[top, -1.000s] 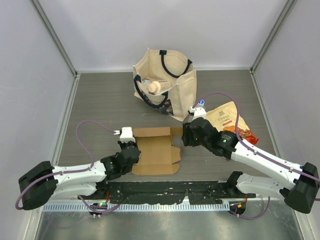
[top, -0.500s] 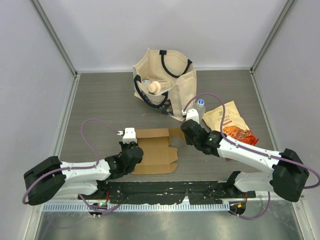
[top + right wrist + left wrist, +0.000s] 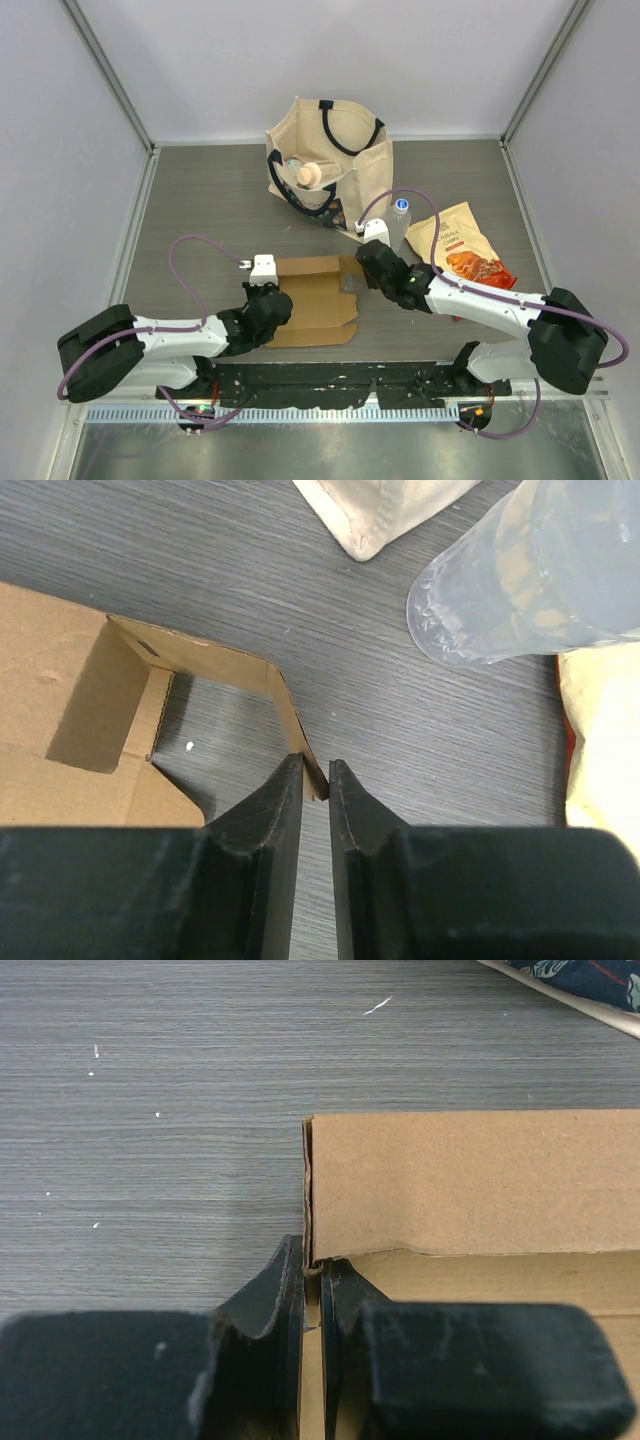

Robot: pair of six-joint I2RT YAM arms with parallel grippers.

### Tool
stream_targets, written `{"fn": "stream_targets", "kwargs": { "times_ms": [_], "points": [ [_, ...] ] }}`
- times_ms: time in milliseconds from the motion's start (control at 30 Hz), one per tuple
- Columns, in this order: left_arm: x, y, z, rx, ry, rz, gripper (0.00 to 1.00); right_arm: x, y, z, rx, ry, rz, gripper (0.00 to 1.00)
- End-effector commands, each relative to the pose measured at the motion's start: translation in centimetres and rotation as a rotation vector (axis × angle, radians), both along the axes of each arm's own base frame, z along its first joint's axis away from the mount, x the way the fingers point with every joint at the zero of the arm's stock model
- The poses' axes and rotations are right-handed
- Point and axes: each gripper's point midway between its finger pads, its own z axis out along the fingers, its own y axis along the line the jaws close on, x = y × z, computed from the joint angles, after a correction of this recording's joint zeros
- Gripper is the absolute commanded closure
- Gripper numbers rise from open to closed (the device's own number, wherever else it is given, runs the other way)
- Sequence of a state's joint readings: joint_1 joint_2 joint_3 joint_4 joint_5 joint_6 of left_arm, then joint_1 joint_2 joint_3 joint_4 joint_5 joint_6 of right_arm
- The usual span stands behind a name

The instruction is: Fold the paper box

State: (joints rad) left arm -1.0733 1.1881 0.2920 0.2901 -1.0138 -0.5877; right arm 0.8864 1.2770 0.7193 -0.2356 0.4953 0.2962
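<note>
The paper box [image 3: 318, 298] is a brown cardboard blank lying mostly flat at the table's near middle. My left gripper [image 3: 272, 303] is at its left edge. In the left wrist view the fingers [image 3: 282, 1290] are shut on the thin left edge of the box [image 3: 470, 1175], with its far panel folded up. My right gripper [image 3: 366, 272] is at the box's right side. In the right wrist view it [image 3: 317, 775] is shut on the corner of a raised side flap [image 3: 215, 665] that stands up off the table.
A cream tote bag [image 3: 330, 170] with items inside stands behind the box. A clear plastic bottle [image 3: 400, 222] stands just right of my right gripper and shows in the right wrist view [image 3: 530, 570]. An orange snack pouch [image 3: 462, 250] lies further right.
My right gripper has moved left and down to the box's right flap, uncovering the bottle. The left gripper has shifted slightly right with the box's left edge.
</note>
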Motion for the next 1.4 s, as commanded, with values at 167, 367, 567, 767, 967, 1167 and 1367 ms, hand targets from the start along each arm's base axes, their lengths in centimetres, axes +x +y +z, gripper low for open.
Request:
{"fn": "stream_targets", "kwargs": {
  "times_ms": [167, 367, 567, 767, 967, 1167, 1367],
  "points": [
    [0.7, -0.8, 1.9, -0.07, -0.05, 0.034, 1.0, -0.3, 3.5, 2.6, 0.175, 0.064, 0.005, 0.99],
    [0.7, -1.2, 2.1, -0.096, -0.045, 0.023, 1.0, -1.5, 4.8, 4.5, 0.308, 0.22, -0.149, 0.99],
    [0.7, -1.4, 2.1, -0.102, -0.041, 0.016, 1.0, -2.9, 8.0, 4.6, 0.468, 0.348, -0.129, 0.99],
    [0.7, -1.8, 2.2, -0.112, -0.04, 0.007, 1.0, -2.6, 8.8, 3.3, 0.519, 0.36, -0.162, 0.99],
    [0.6, -2.2, 2.1, -0.121, -0.037, 0.0, 1.0, -2.5, 11.7, 3.5, 0.752, 0.381, -0.162, 0.99],
    [0.4, -2.2, 2.0, -0.133, -0.032, -0.008, 1.0, -1.1, 10.8, 5.9, 0.911, 0.291, -0.268, 0.99],
    [0.3, -2.2, 2.0, -0.133, -0.032, -0.009, 1.0, -1.0, 11.5, 5.0, 0.986, 0.281, -0.305, 0.99]
  ]
}}
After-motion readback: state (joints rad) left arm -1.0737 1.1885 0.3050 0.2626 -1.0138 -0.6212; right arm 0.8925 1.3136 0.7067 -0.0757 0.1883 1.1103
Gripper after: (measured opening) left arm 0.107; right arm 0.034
